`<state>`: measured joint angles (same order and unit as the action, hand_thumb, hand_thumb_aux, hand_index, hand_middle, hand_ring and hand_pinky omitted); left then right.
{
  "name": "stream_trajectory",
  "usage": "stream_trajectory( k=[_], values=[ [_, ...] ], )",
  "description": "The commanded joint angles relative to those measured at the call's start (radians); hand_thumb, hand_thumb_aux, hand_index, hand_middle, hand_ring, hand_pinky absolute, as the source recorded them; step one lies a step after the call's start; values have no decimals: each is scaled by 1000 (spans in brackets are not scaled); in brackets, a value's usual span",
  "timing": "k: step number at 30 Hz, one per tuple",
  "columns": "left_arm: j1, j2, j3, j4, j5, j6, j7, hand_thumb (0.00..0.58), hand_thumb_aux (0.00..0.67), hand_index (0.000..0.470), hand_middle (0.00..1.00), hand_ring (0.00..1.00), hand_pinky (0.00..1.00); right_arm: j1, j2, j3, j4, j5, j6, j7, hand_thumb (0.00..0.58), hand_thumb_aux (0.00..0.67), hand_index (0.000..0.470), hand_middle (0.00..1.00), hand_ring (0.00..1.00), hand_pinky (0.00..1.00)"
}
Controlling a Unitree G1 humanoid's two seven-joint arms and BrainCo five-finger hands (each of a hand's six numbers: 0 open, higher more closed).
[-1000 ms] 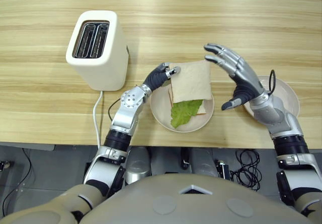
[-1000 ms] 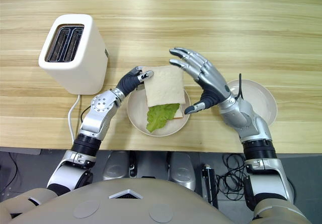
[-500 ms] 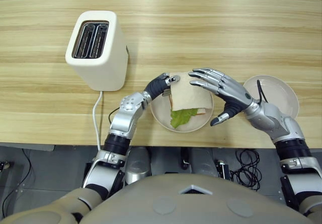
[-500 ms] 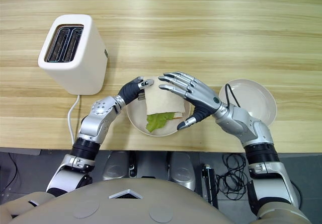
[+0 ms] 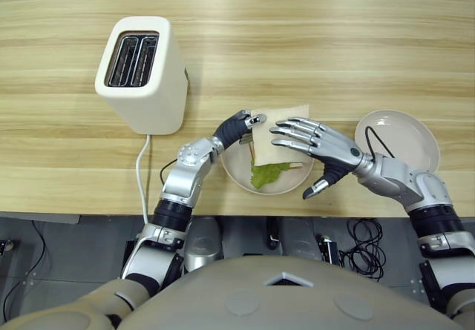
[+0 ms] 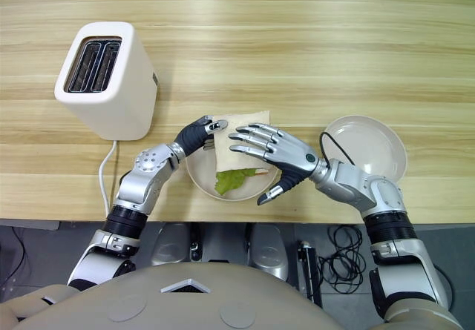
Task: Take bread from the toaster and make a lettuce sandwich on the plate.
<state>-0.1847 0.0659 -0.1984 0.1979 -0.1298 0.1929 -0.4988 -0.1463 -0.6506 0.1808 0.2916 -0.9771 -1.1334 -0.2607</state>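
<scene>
Lettuce (image 5: 267, 174) shows at near rim of plate (image 5: 231, 168). Right hand (image 5: 323, 143), fingers spread, has lowered across bread slice (image 5: 282, 115); left hand (image 5: 236, 124) still pinches its corner. Sandwich nearly closed; toaster (image 5: 141, 74) beyond

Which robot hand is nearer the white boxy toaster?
Left. The left robot hand is just right of the white boxy toaster; the right robot hand is farther off, over the round beige plate.

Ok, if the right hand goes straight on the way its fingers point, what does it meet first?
The right hand points to the robot's left, low over the top bread slice, and may be touching it. Next in line is the left hand, pinching the slice's edge.
</scene>
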Motion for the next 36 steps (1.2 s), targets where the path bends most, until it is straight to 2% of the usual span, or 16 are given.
stream_trajectory(
  k=[1, 7, 19, 25, 26, 27, 28, 29, 30, 33, 34, 35, 36],
  values=[
    [-1, 4, -2, 29, 16, -18, 10, 580, 670, 460, 1000, 1000, 1000, -11, -21, 45, -3, -63, 28, -31, 0, 0, 0, 0, 0, 0],
    [4, 6, -15, 38, 45, -41, 22, 580, 670, 460, 1000, 1000, 1000, -20, -47, 121, 44, -68, 59, 1, 0, 0, 0, 0, 0, 0],
    [-2, 13, -26, 40, 106, -72, 58, 580, 670, 460, 1000, 1000, 1000, -12, -95, 272, 230, 173, 198, 429, 0, 0, 0, 0, 0, 0],
    [-25, 23, -19, 50, 155, -118, 109, 580, 670, 460, 1000, 1000, 1000, 3, -105, 285, 206, 286, 232, 523, 0, 0, 0, 0, 0, 0],
    [-30, 27, -17, 50, 165, -127, 118, 577, 623, 428, 1000, 1000, 1000, 9, -106, 282, 189, 313, 234, 536, 0, 0, 0, 0, 0, 0],
    [-36, 34, -15, 49, 178, -139, 130, 577, 623, 428, 1000, 1000, 1000, 12, -105, 278, 168, 332, 236, 545, 0, 0, 0, 0, 0, 0],
    [-42, 43, -12, 46, 191, -154, 141, 538, 489, 336, 1000, 1000, 1000, 12, -104, 275, 151, 344, 239, 550, 0, 0, 0, 0, 0, 0],
    [-46, 52, -7, 42, 204, -173, 154, 201, 129, 88, 1000, 1000, 1000, 7, -102, 273, 134, 337, 239, 541, 0, 0, 0, 0, 0, 0],
    [-52, 65, -2, 37, 224, -196, 175, 0, 0, 0, 1000, 1000, 1000, 1, -96, 271, 122, 332, 233, 531, 0, 0, 0, 0, 0, 0],
    [-70, 123, 11, 12, 312, -270, 263, 0, 0, 0, 1000, 1000, 1000, -4, -80, 277, 95, 350, 220, 531, 0, 0, 0, 0, 0, 0],
    [-74, 143, 15, -1, 344, -291, 296, 0, 0, 0, 835, 835, 835, -4, -77, 279, 91, 352, 219, 533, 0, 0, 0, 0, 0, 0],
    [-82, 174, 14, -15, 410, -317, 355, 0, 0, 0, 835, 835, 835, -2, -75, 278, 87, 354, 221, 533, 0, 0, 0, 0, 0, 0],
    [-93, 221, 9, -34, 527, -332, 453, 0, 0, 0, 0, 0, 0, 0, -74, 277, 83, 353, 222, 532, 0, 0, 0, 0, 0, 0]
  ],
)
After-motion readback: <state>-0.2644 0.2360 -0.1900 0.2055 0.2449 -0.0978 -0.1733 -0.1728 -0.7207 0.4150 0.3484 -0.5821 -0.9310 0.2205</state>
